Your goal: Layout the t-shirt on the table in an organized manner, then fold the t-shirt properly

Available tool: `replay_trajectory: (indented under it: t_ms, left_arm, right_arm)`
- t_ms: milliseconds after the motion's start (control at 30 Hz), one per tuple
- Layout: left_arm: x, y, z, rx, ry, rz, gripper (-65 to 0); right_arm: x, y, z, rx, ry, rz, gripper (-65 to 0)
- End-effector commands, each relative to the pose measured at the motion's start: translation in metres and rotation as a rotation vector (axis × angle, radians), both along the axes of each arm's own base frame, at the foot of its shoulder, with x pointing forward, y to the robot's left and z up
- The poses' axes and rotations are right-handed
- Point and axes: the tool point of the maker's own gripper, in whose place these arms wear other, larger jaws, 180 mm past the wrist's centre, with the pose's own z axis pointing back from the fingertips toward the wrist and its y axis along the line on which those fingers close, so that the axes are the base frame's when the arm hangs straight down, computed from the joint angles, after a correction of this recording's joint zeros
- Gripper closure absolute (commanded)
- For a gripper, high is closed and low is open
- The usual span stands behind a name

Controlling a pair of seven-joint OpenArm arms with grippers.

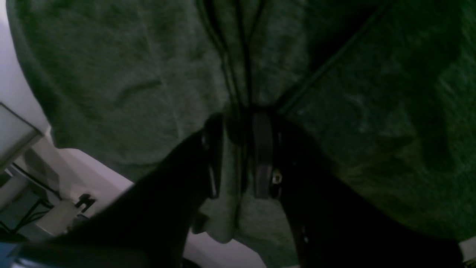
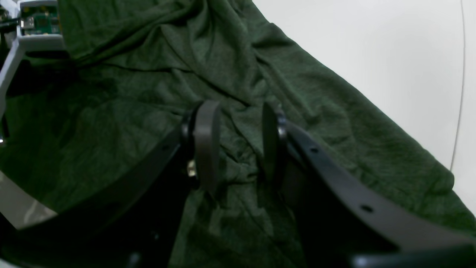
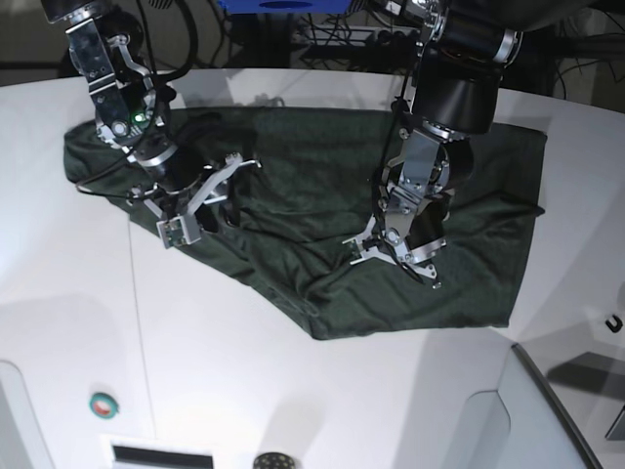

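The dark green t-shirt (image 3: 312, 195) lies wrinkled and partly spread across the far half of the white table (image 3: 293, 391). My left gripper (image 3: 391, 249) is at the shirt's right part. In the left wrist view it (image 1: 238, 149) is part open over a bunched fold of the t-shirt (image 1: 111, 74), with creases running between the fingers. My right gripper (image 3: 200, 205) is at the shirt's left part. In the right wrist view it (image 2: 238, 145) stands open, low over the rumpled t-shirt (image 2: 148, 93), with a small ridge of cloth between its fingers (image 2: 206, 141). The table (image 2: 372, 56) shows beside the shirt.
A thin dark seam line (image 3: 137, 322) runs down the table's left part and shows in the right wrist view (image 2: 459, 93). A small green and red button (image 3: 103, 404) and a dark round knob (image 3: 273, 461) sit near the front edge. A grey panel (image 3: 571, 410) is at the front right.
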Motion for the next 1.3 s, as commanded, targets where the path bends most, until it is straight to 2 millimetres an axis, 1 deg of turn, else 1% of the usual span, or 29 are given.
replay_trajectory:
  t_ms: [0,67,133,200,267,433,467,500,600,767,1100,1267]
  left_arm:
    - [0.016,0.003,0.013,0.01,-0.045,0.004,-12.2]
    - [0.016,0.004,0.014,0.014,-0.047,0.004,-12.2]
    - [0.016,0.011,0.014,0.028,-0.047,0.006,-12.2]
    - [0.016,0.012,0.014,0.027,-0.047,0.009,-12.0]
    - [0.016,0.018,0.015,0.038,-0.047,0.011,-12.0]
    - [0.016,0.018,0.015,0.038,-0.047,0.012,-11.7]
    - [0.016,0.018,0.015,0.038,-0.047,0.012,-10.7]
    - [0.016,0.018,0.015,0.038,-0.049,0.011,-8.4]
    - [0.019,0.017,0.019,0.035,-0.064,0.01,-0.2]
    - [0.028,0.017,0.029,0.038,-0.094,0.009,0.0]
    - [0.034,0.017,0.035,0.04,-0.112,0.008,0.0]
    - [0.044,0.018,0.041,0.04,-0.128,0.011,0.0]
  right_arm:
    - [0.008,0.001,0.014,0.018,-0.05,0.0,-17.6]
    - [0.008,0.001,0.014,0.018,-0.05,0.0,-17.6]
    - [0.008,0.001,0.013,0.018,-0.049,0.0,-17.6]
    - [0.009,0.001,0.014,0.018,-0.051,0.0,-17.6]
    - [0.009,0.001,0.014,0.018,-0.051,0.0,-17.6]
    - [0.009,0.001,0.014,0.018,-0.052,0.0,-17.6]
    - [0.009,0.001,0.014,0.018,-0.052,0.0,-17.6]
    - [0.009,0.001,0.014,0.018,-0.052,0.0,-17.6]
    - [0.012,0.001,0.016,0.018,-0.058,0.0,-17.6]
    - [0.012,0.0,0.016,0.016,-0.058,0.0,-17.6]
    - [0.012,0.0,0.016,0.016,-0.058,0.0,-17.6]
    - [0.012,0.0,0.016,0.016,-0.058,0.0,-17.6]
